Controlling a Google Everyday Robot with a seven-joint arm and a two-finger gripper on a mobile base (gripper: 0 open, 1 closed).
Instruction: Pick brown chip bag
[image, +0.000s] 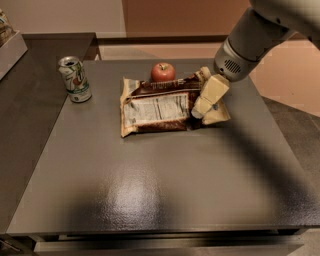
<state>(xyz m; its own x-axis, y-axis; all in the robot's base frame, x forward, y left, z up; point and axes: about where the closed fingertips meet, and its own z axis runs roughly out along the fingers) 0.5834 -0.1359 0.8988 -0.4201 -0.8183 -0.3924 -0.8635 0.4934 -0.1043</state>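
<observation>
The brown chip bag lies flat on the dark table, dark brown with tan ends and a white label panel facing up. My gripper comes down from the upper right and sits over the bag's right end, hiding part of it. The bag rests on the table.
A red apple sits just behind the bag, touching its far edge. A green and white can stands upright at the table's far left. A second dark counter adjoins on the left, with a white tray at its far corner.
</observation>
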